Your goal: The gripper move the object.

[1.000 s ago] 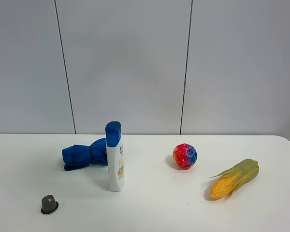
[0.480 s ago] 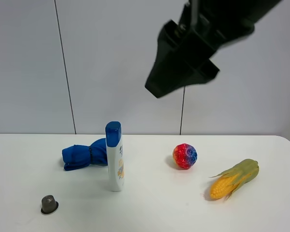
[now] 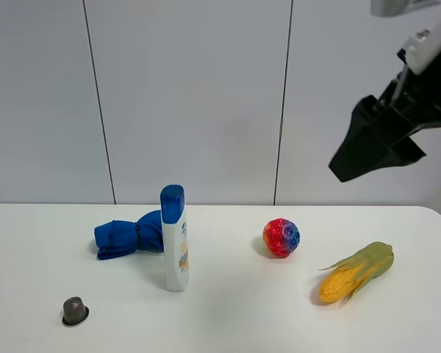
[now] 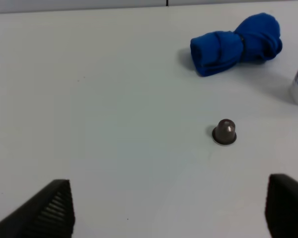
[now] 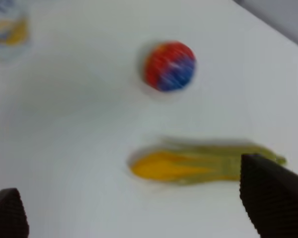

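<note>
The object, a tiny dark grey-brown capsule-like cup [image 3: 75,311], stands on the white table [image 3: 228,323] at the front left, untouched. In the left wrist view it [image 4: 224,132] lies ahead of my left gripper [image 4: 169,210], which is open and empty, with its fingertips [image 4: 52,208] far apart. The left gripper does not show in the exterior view. My right gripper [image 3: 373,145] hangs high in the air at the right, far from the cup. In the blurred right wrist view it [image 5: 139,208] is open and empty above the corn.
A blue rolled cloth [image 3: 128,237] and an upright white bottle with a blue cap [image 3: 174,239] stand left of the middle. A red-and-blue speckled ball [image 3: 281,237] and a toy corn cob [image 3: 356,271] lie at the right. A grey wall is behind.
The right arm came into the exterior view at the top middle, then swung right and lower. The things on the table have not moved.
</note>
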